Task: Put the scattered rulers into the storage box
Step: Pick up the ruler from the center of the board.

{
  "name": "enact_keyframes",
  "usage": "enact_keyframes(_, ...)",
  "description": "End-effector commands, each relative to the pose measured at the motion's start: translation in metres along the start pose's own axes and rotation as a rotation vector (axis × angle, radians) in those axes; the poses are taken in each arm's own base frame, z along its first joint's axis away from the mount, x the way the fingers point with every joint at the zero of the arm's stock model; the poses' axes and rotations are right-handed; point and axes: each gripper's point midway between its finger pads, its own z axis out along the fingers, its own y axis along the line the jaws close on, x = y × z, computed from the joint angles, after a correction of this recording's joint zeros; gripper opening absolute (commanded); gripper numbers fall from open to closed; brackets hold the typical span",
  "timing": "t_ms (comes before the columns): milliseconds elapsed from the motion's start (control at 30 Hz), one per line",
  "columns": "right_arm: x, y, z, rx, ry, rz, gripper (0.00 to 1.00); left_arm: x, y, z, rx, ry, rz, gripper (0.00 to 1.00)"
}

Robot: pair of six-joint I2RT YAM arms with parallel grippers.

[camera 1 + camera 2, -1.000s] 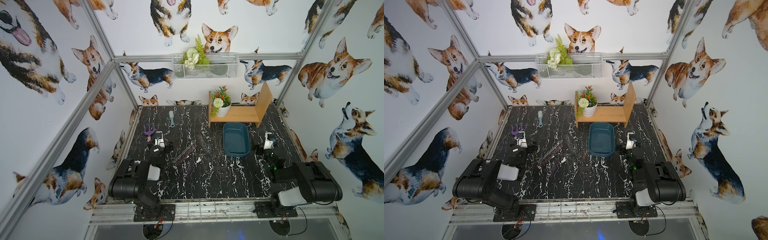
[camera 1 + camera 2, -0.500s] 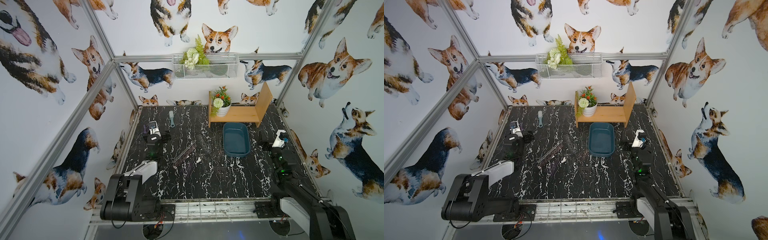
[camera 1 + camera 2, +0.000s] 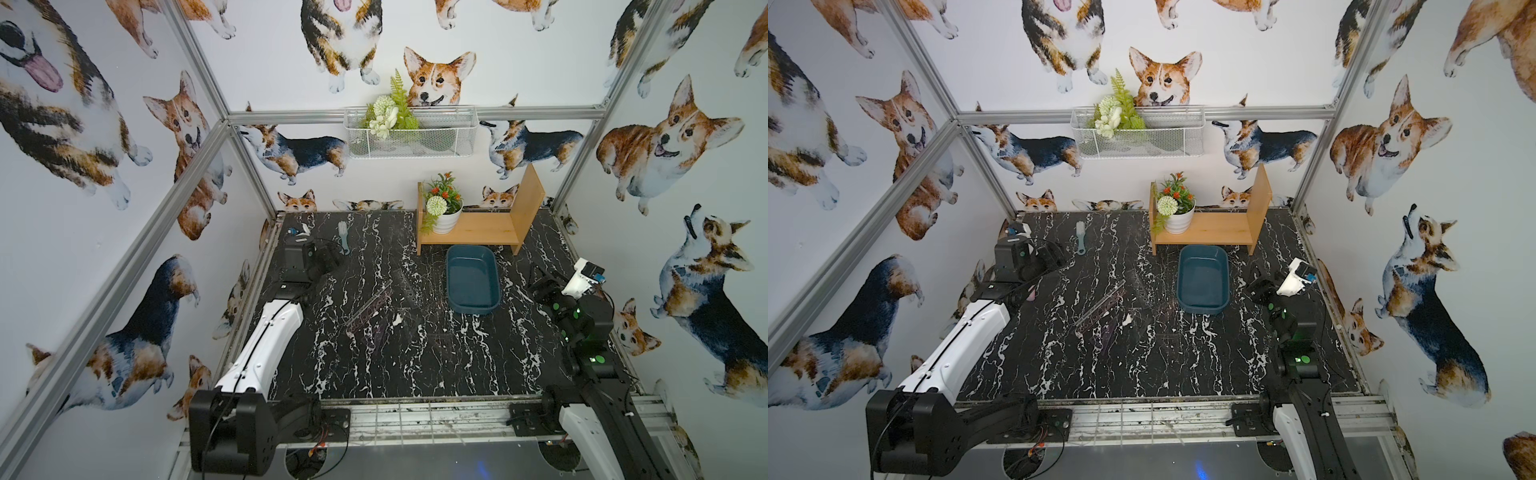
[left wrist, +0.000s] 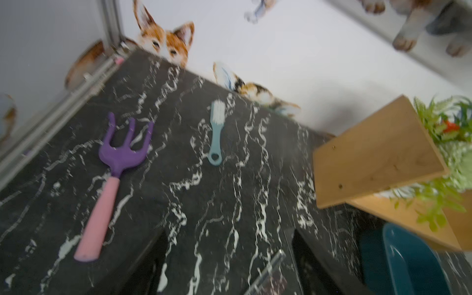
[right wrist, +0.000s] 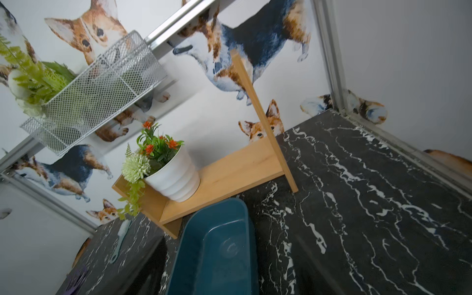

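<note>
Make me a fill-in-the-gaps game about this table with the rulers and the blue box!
1. The long ruler lies on the ___, outside the storage box.
2. The white flower pot stands on the wooden ___.
3. The toy fork has a ___ handle.
Missing words: table; shelf; pink.

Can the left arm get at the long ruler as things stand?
Likely yes. The long ruler lies uncovered near the middle of the table. The left gripper hangs over the back-left area, jaws apart and empty, and tabletop and one end of the long ruler show between them.
</note>
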Motion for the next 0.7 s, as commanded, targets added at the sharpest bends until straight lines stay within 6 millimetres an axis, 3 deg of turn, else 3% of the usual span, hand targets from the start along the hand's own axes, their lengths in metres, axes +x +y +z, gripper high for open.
enact_keyframes(0,0.029,0.012,0.000,-0.060,0.184,0.045,0.49,0.061,-0.010,-0.007,0.082,0.300,0.001,0.70)
enact_keyframes(133,0.035,0.030,0.005,-0.102,0.264,0.046,0.35,0.081,-0.021,-0.010,0.091,0.407,0.086,0.67)
enact_keyframes(367,0.065,0.077,0.022,-0.139,0.463,-0.068,0.33,0.111,-0.040,-0.002,0.047,0.545,0.259,0.66)
enact_keyframes(533,0.096,0.117,0.024,-0.203,0.583,-0.179,0.42,0.128,-0.049,0.014,-0.023,0.610,0.429,0.64)
enact_keyframes(667,0.113,0.134,0.022,-0.239,0.637,-0.246,0.50,0.137,-0.059,0.033,-0.035,0.637,0.510,0.59)
